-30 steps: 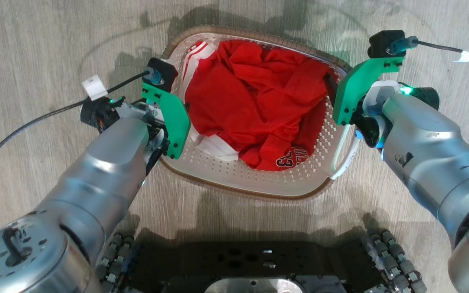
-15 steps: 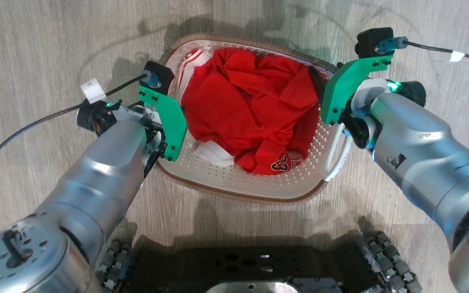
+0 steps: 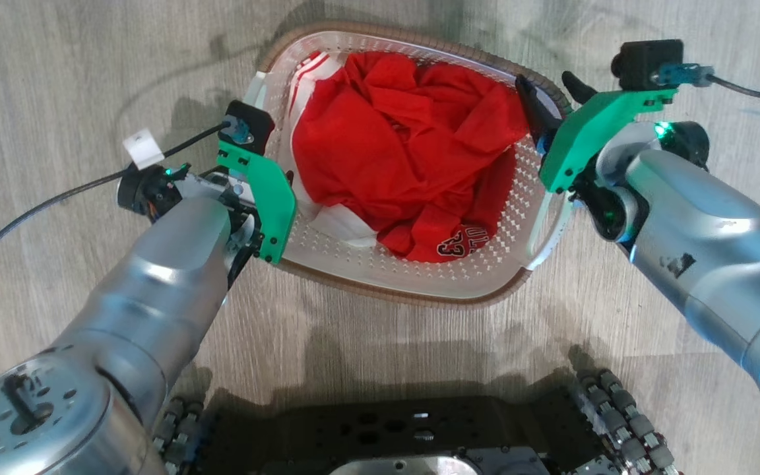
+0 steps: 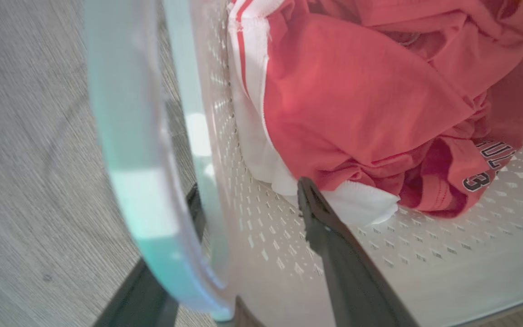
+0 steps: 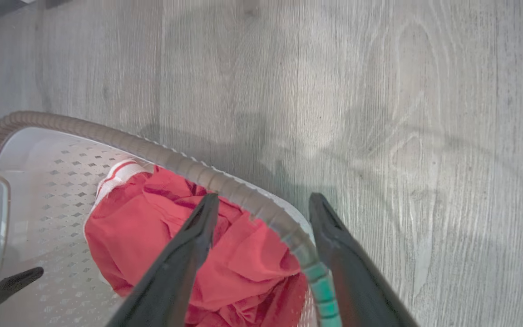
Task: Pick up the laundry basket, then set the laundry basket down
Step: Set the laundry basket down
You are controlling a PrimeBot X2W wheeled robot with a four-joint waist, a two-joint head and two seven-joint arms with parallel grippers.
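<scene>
Right end effector [image 5: 263, 200] astride laundry basket [image 5: 48, 181]

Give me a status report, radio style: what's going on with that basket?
Left gripper open, straddling side wall of white perforated plastic laundry basket. Right gripper open, astride its brown rim. Basket on grey wood floor, red clothes inside.

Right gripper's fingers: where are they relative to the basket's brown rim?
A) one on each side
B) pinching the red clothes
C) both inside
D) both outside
A: the right wrist view shows the open right gripper with one finger over the red clothes, the other over the floor, the rim of the laundry basket between.
</scene>
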